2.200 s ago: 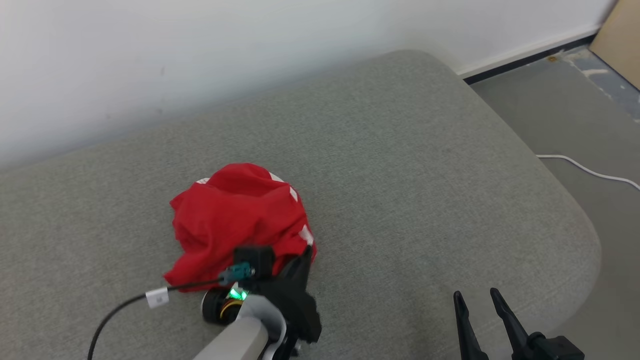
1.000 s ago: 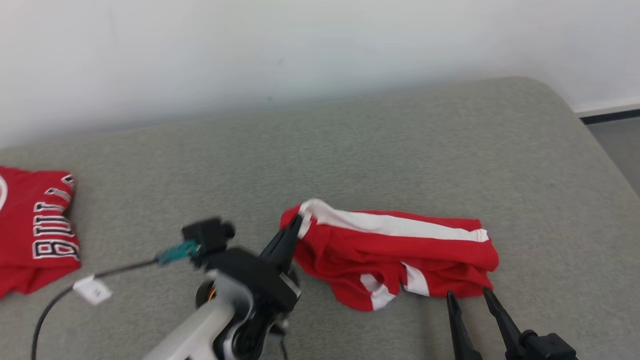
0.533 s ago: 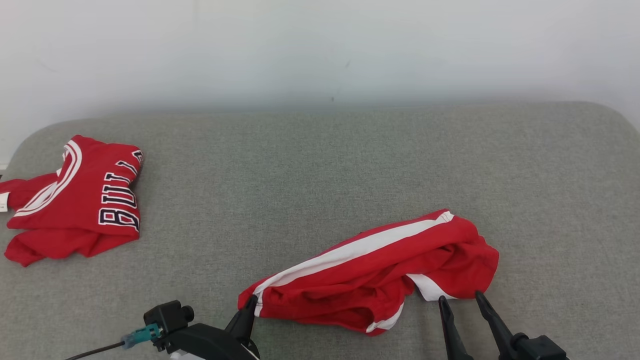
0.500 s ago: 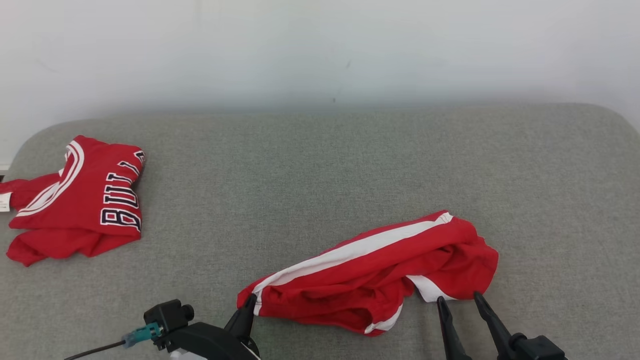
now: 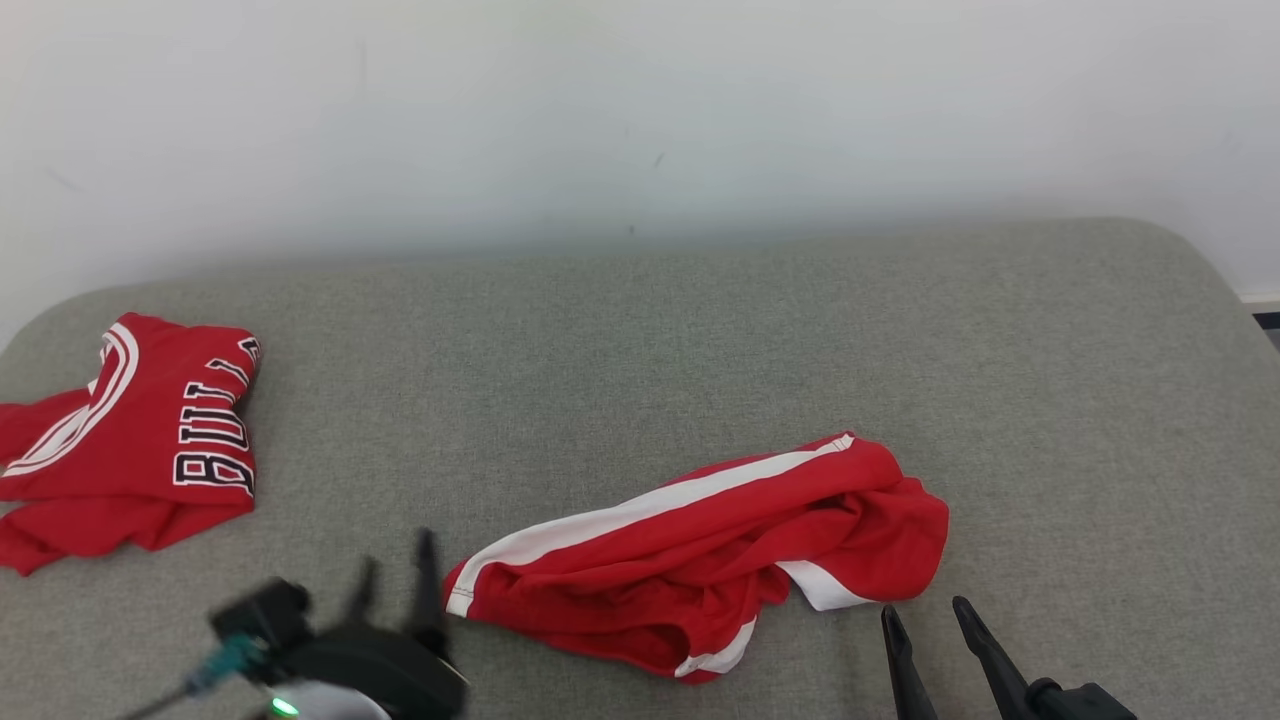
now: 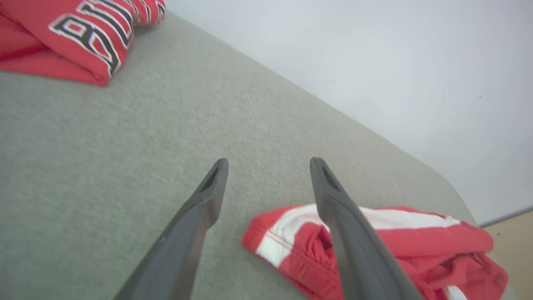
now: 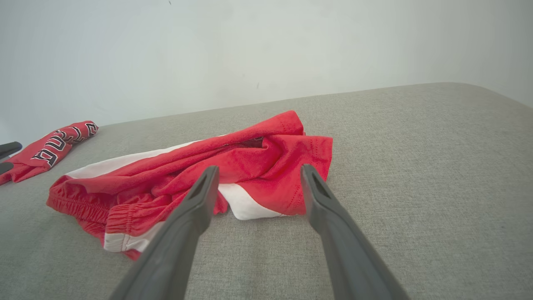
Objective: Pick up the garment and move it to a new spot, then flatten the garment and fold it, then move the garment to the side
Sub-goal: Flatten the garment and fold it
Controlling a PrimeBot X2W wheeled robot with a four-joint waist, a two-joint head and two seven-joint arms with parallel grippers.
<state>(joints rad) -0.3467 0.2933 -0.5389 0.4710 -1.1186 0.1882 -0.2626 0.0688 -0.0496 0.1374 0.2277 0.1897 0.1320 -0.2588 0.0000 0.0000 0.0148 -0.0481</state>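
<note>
Lying crumpled on grey cushion: red white-striped shorts | left gripper: jaws held apart, empty, waistband end just beside them | right gripper: jaws held apart, empty, hem just ahead

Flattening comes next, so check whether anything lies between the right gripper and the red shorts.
Nothing visible does. The right gripper stands open just short of the red shorts, with only bare grey cushion between them. The red jersey lies far off to the left.
</note>
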